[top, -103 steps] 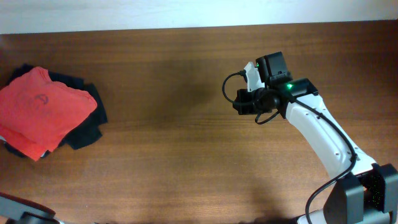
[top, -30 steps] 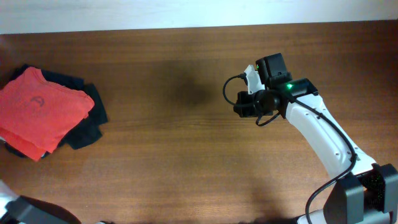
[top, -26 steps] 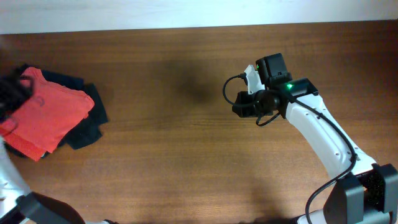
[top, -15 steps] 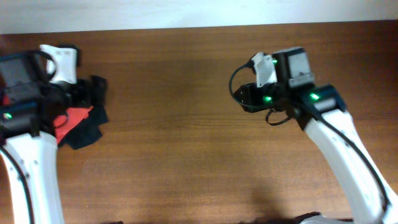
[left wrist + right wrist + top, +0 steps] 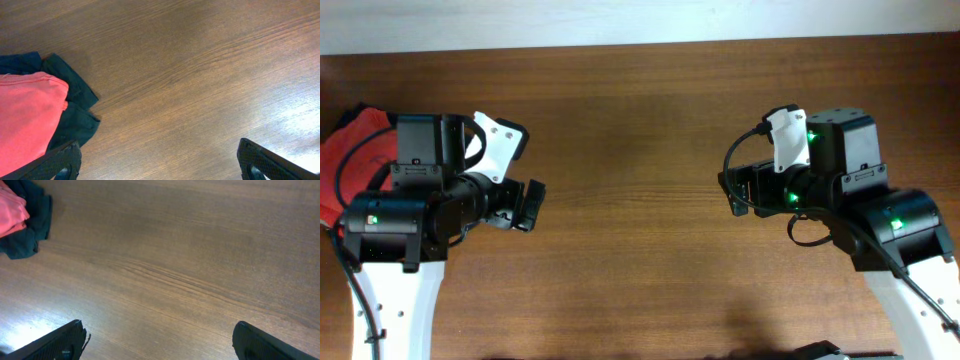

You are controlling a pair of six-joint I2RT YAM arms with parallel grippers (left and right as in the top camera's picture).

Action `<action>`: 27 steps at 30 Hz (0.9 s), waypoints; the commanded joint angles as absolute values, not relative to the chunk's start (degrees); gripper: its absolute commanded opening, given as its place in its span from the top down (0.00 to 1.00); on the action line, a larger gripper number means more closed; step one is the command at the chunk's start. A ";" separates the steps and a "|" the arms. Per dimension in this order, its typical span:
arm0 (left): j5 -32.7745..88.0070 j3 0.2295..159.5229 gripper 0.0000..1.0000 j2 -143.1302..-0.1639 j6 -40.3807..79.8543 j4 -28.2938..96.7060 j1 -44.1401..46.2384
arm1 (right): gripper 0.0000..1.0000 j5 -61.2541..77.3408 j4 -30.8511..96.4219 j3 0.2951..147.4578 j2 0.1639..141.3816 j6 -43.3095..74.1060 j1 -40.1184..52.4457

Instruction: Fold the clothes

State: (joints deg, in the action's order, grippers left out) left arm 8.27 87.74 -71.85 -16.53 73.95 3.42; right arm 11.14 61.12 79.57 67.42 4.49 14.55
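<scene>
The clothes are an orange-red T-shirt (image 5: 25,115), lying folded on a dark garment (image 5: 75,107) at the table's far left. From overhead only a red strip of the T-shirt (image 5: 355,145) shows, because my left arm covers most of it. My left gripper (image 5: 160,167) is open over bare wood just right of the pile, holding nothing. My right gripper (image 5: 160,345) is also open and empty over bare wood at the right. In the right wrist view the T-shirt (image 5: 10,210) shows far off at the top left. Seen from above, the left gripper (image 5: 523,205) and right gripper (image 5: 738,192) are well apart.
The dark garment (image 5: 30,230) sticks out from under the T-shirt towards the table's middle. The brown wooden table (image 5: 630,130) stretches between the two arms. Its far edge meets a white wall (image 5: 620,20).
My left arm has swung in from the lower left and now covers most of the pile. The right arm has shifted right and nearer the camera. Both grippers now stand wide open.
</scene>
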 commanded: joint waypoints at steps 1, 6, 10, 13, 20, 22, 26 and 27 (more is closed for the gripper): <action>8.05 88.27 0.01 -71.37 -17.23 72.77 3.60 | 0.01 9.85 61.17 80.31 67.85 4.47 14.55; 8.08 88.27 0.01 -71.37 -17.23 72.79 3.60 | 0.01 9.85 61.19 80.31 67.99 4.49 14.55; 8.08 88.27 0.01 -71.37 -17.23 72.79 3.60 | 0.01 9.85 61.17 80.31 67.99 4.49 14.55; 8.08 88.27 0.01 -71.37 -17.23 72.79 3.60 | 0.01 9.85 62.50 80.31 67.99 4.49 14.55; 8.05 88.27 0.01 -71.37 -17.23 72.79 3.60 | 0.01 6.42 62.76 80.31 67.94 4.21 14.55; 8.08 88.27 0.01 -71.37 -17.23 72.79 3.60 | 0.01 6.39 62.15 80.31 67.92 2.07 14.55; 8.08 88.27 0.01 -71.37 -17.23 72.79 3.60 | 0.01 6.37 57.95 80.27 65.78 -2.31 15.57; 8.08 88.27 0.01 -71.37 -17.23 72.79 3.60 | 0.01 6.35 56.25 80.20 64.62 -3.55 15.73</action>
